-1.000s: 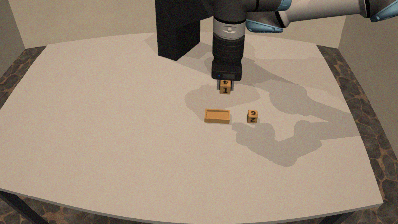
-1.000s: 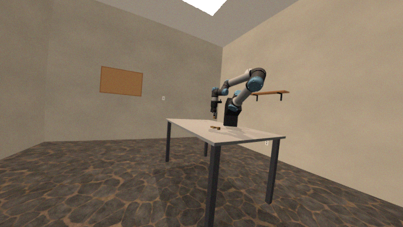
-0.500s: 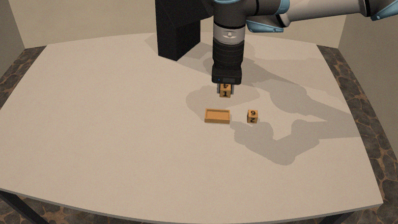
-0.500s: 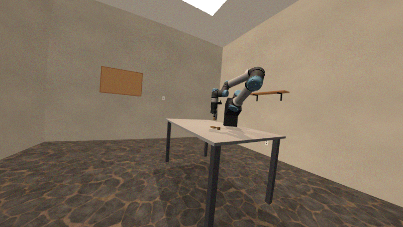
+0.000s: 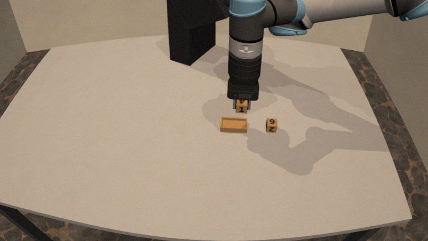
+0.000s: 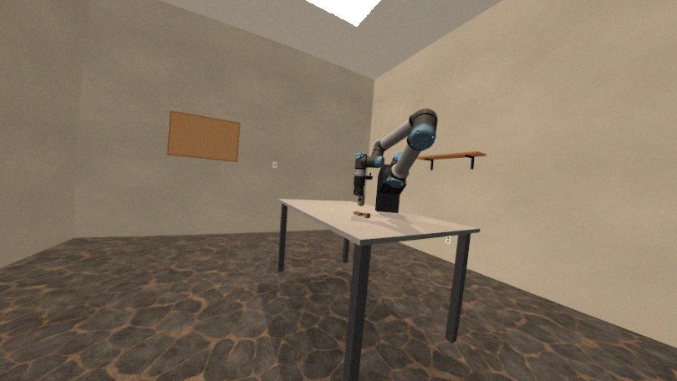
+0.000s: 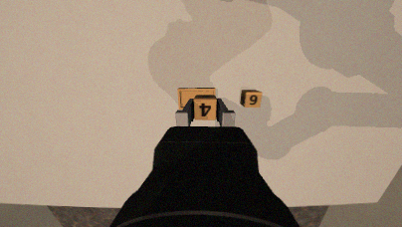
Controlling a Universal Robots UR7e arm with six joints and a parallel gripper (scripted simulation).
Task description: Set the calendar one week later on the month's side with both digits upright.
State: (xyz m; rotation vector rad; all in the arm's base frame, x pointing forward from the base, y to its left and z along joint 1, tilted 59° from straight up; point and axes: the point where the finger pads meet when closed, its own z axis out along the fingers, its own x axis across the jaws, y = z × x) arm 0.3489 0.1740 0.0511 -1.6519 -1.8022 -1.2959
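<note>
From the top we see our gripper point(image 5: 241, 105) squeezing a cube point(image 5: 241, 107) with a 1 on its front, held up in the air just behind the tray point(image 5: 233, 129). The other cube point(image 5: 271, 124), with a 9 on top, sits on the table point(image 5: 119, 149) right of the tray.

From far away, our arm point(image 6: 402, 137) bends down over the table.

From the wrist, the held cube point(image 7: 205, 108) shows a 4 between our fingers, the tray point(image 7: 186, 92) beyond it.

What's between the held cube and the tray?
Nothing visible. The hand is shut on the cube, held just behind the tray. The tray holds nothing, and the other cube stands on the table off to one side, apart from the tray.
</note>
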